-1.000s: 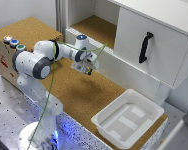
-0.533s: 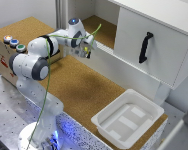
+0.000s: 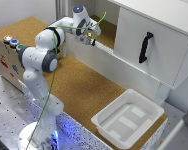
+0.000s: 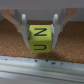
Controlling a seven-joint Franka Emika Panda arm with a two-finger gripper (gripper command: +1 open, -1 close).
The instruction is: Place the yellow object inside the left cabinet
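Cork-textured board covers the worktop point(image 3: 89, 95), with a white cabinet unit running along its far edge. Left cabinet point(image 3: 110, 31) is the doorless compartment, cork floor visible inside; the compartment to the exterior view's right has its white door point(image 3: 154, 47) shut, black handle point(image 3: 145, 46) on the front. White tray point(image 3: 128, 120) sits near the worktop's front corner, well apart from the arm. Cork-topped box with coloured buttons point(image 3: 9, 57) stands at the exterior view's left.

Arm is stretched up and across so the gripper point(image 3: 88, 37) hangs at the mouth of the left cabinet, just above the white front sill point(image 3: 106, 50). Thin yellow-green cable point(image 3: 54, 75) trails down along the links.

Wrist view: jaws closed on the yellow object point(image 4: 39, 37), one finger point(image 4: 23, 30) pressed to each side face. Object reads as a small yellow cube with dark letters on its faces. It is held clear of the cork below it, not resting. White sill strip crosses the wrist view between camera and cork.

Judgement: carry phase nearly done; the gripper has risen so the cube clears the sill. Remaining: advance inward over the cabinet floor, lower, release. Risk: clipping the sill, or release too near the edge
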